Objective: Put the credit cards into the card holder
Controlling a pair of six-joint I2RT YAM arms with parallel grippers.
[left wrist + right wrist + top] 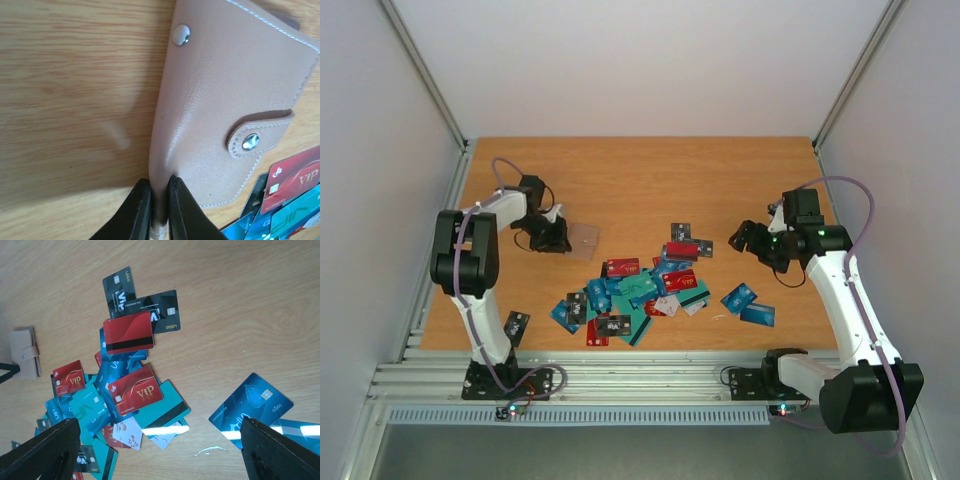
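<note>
Card holder (225, 100), snapped closed, is pinched by left claw (159, 210); right claw (160, 450) gapes.

Table (650, 170): credit cards (632, 290), perhaps card holder (583, 241)

Seen from the left wrist, the flat tan-brown leather card holder (235, 90) runs off the top and right edges, its near rim buried between the dark fingers of the left end effector (159, 202). The right end effector (157, 440) shows only its finger ends, one covering part of a glossy blue card (300, 429) cut by the edge. From above, print on the coloured plastic credit cards (640, 290) is too small to read.
</note>
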